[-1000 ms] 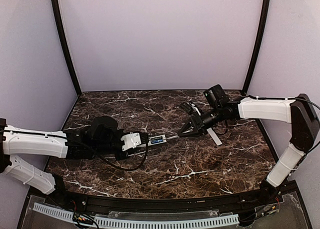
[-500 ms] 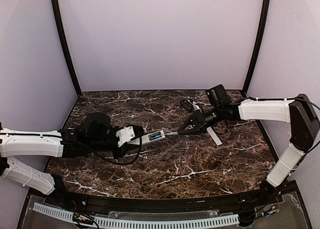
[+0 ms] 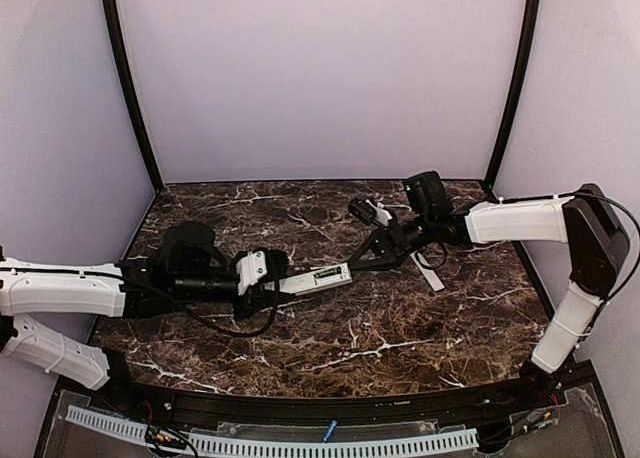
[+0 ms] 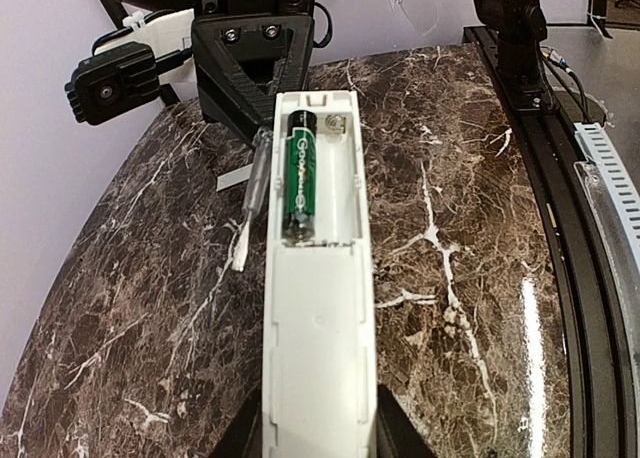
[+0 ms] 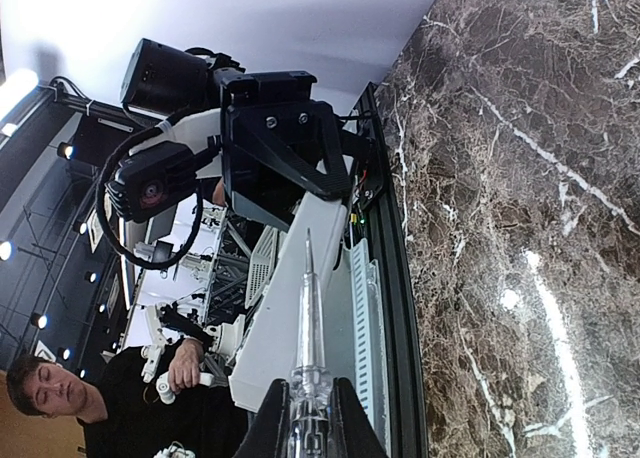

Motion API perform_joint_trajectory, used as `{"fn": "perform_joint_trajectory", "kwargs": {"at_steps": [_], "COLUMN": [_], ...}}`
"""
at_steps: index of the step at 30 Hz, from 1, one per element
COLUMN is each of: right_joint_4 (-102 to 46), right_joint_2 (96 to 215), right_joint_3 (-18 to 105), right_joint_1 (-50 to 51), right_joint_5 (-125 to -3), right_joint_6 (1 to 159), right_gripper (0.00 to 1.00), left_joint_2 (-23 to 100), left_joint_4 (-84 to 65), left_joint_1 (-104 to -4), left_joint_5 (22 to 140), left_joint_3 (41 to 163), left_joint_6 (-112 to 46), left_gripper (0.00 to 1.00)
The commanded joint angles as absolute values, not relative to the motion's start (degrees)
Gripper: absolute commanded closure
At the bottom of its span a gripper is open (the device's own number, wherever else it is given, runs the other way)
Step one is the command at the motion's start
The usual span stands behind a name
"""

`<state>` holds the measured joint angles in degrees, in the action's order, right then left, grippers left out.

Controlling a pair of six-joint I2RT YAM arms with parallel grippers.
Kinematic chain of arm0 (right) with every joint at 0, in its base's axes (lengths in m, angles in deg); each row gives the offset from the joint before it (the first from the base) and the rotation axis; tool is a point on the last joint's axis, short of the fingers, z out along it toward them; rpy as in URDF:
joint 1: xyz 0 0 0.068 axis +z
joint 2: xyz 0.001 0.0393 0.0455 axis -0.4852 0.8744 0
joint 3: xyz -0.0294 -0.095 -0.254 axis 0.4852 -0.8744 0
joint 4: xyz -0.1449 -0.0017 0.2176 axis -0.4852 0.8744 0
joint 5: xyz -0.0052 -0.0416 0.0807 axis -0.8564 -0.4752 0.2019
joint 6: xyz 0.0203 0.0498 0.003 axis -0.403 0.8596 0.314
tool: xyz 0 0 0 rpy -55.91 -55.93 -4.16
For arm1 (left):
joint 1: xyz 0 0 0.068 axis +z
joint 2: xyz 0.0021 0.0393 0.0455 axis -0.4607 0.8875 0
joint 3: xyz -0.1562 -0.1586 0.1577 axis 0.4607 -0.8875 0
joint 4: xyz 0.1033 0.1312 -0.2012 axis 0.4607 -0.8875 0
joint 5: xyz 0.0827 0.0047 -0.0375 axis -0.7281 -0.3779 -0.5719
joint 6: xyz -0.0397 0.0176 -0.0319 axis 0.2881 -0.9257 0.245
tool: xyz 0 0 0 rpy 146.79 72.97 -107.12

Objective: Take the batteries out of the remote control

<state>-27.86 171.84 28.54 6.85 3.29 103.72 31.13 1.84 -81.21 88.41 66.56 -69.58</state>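
My left gripper (image 3: 272,280) is shut on the white remote control (image 3: 318,276) and holds it by its near end above the table. In the left wrist view the remote (image 4: 318,318) lies back up between my fingers, gripper (image 4: 318,436). Its open compartment holds one green battery (image 4: 300,173) in the left slot; the right slot (image 4: 336,178) is empty. My right gripper (image 3: 374,259) is shut on a clear pointed tool (image 5: 306,318). The tool (image 4: 258,173) lies along the remote's left side. In the right wrist view my gripper (image 5: 308,423) faces the remote's end (image 5: 285,328).
The flat pale-grey cover strip (image 3: 430,273) lies on the marble table (image 3: 400,328) under the right arm. A small blue cylinder (image 3: 328,431) is flying off over the front edge. A black rail (image 4: 560,238) borders the table's edge.
The blue battery seen in the compartment before is gone from it; a blue cylinder is now flying off over the front edge. The tool tip has left the compartment and sits beside the remote.
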Motion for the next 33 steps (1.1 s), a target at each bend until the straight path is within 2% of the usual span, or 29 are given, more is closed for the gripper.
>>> {"fn": "perform_joint_trajectory", "kwargs": {"at_steps": [1, 19, 33], "right_joint_4": [-25.4, -15.5, -2.2], "right_joint_2": [173.0, 166.4, 158.1], "right_joint_3": [28.8, 31.5, 36.3], "right_joint_1": [8.3, 4.6, 0.8], "right_joint_5": [0.7, -9.7, -27.3], "right_joint_6": [103.1, 99.4, 95.2], "right_gripper": [1.00, 1.00, 1.00], "left_joint_2": [29.6, 32.9, 34.9], "left_joint_4": [16.0, 12.3, 9.4], "left_joint_1": [-81.3, -81.3, -81.3], "left_joint_5": [89.3, 84.0, 82.7], "left_joint_3": [68.7, 70.6, 72.0], "left_joint_6": [-68.8, -70.6, -70.9], "left_gripper": [1.00, 1.00, 1.00]}}
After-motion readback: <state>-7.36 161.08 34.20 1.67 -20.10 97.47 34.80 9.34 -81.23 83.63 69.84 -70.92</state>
